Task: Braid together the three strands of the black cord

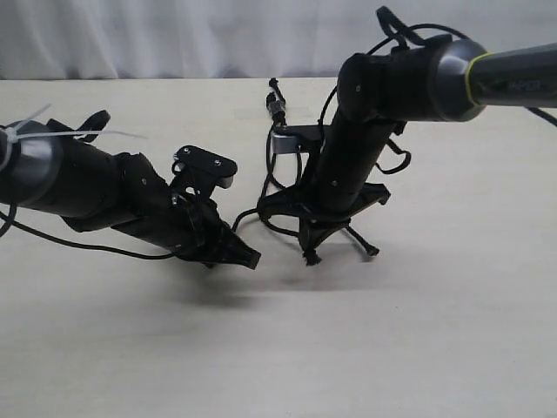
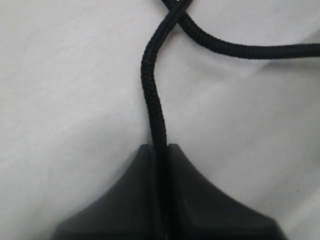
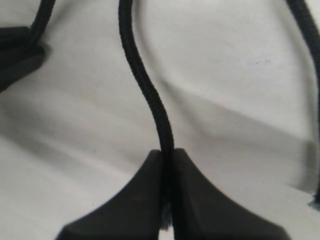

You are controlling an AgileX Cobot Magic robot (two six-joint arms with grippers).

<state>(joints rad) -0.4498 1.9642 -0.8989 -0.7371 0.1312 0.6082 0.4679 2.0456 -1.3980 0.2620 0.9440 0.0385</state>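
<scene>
The black cord's bound head (image 1: 277, 103) lies at the back centre of the table, by a grey clamp (image 1: 284, 139). Its three strands run forward. My left gripper (image 2: 160, 150) is shut on one strand (image 2: 150, 85), which crosses a second strand (image 2: 240, 50) farther up. In the exterior view the left gripper (image 1: 248, 259) lies low on the table. My right gripper (image 3: 167, 152) is shut on another strand (image 3: 142, 85) near its frayed tip, and points down at the table (image 1: 310, 254). A loose strand (image 1: 365, 246) lies just right of it, also showing in the right wrist view (image 3: 311, 75).
The beige table (image 1: 435, 331) stretches around both arms, and a white curtain (image 1: 174, 35) hangs behind it. The arms' glossy cables (image 1: 87, 246) trail at the left. The left gripper's fingers (image 3: 17, 52) show beside the strand my right gripper holds.
</scene>
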